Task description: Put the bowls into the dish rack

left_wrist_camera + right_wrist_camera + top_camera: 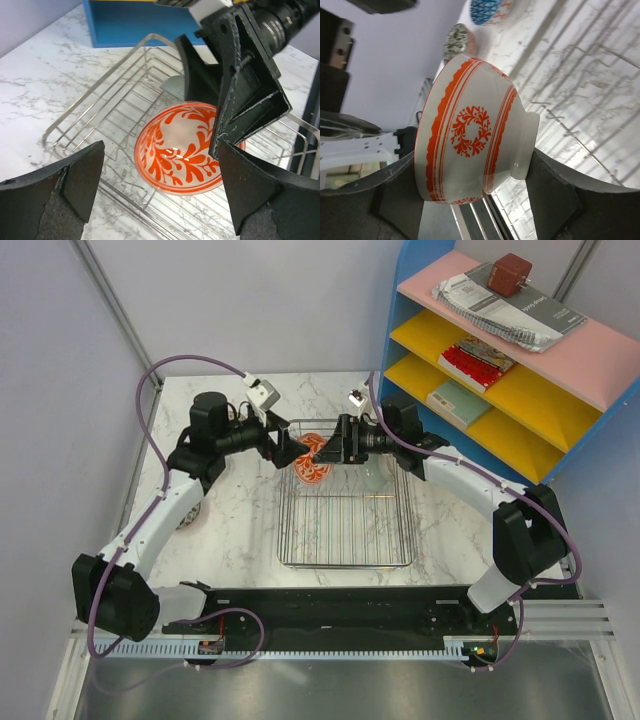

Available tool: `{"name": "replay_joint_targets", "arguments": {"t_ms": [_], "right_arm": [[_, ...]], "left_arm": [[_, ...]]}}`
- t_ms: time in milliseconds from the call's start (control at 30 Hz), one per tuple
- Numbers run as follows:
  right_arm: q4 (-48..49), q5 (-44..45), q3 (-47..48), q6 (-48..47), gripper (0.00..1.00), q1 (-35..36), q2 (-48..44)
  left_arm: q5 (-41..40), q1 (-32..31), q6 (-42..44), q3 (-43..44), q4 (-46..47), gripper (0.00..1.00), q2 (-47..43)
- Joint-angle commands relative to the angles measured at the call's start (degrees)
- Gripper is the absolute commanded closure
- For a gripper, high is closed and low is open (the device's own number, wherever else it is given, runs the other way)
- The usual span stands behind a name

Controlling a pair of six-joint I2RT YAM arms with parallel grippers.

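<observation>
The red-orange and white patterned bowl point(312, 464) is held on its side over the far end of the silver wire dish rack point(345, 540). My right gripper point(335, 447) is shut on it, one finger on the rim and one on the foot point(470, 135). In the left wrist view the bowl's inside point(180, 150) faces the camera and the right gripper's fingers point(240, 105) clamp its right side. My left gripper point(290, 452) is open and empty just left of the bowl point(160, 200). A pale teal-green bowl point(378, 478) sits in the rack to the right of it.
A blue patterned bowl point(490, 10) and a speckled bowl point(457, 42) lie on the marble table left of the rack. One bowl point(188, 514) shows partly under the left arm. The blue shelf unit point(500, 360) with books stands at the back right.
</observation>
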Motion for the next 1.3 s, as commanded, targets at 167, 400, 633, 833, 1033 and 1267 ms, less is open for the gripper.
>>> {"name": "replay_joint_targets", "arguments": {"t_ms": [167,400,633,833,1033,1267], "right_arm": [[-12.96,18.91,7.04,-13.01,1.00,-0.23,-2.00],[-18.23,26.29,12.23,-17.49,1.00,0.91,-1.74],[-22.89,43.08,18.72,-23.38,1.00,6.18,0.27],[-26.32,61.34,23.48,-25.75,1.00,10.74,4.05],[-25.89,74.01,23.31,-28.48,1.00,15.67,5.73],[-24.13,81.40,23.05,-31.90,1.00,21.30,7.57]], "left_arm": [[-10.42,3.82,1.39,5.52,-3.62,0.00,-4.10],[-11.65,4.80,7.11,4.04,-9.25,0.00,-7.79],[-22.44,7.16,10.19,-0.97,-14.61,0.00,-13.33],[-28.27,14.96,9.23,-3.96,-19.18,0.00,-17.81],[-30.90,22.10,7.29,-7.91,-20.42,0.00,-19.66],[-29.94,24.22,7.11,-8.54,-20.68,0.00,-19.84]]}}
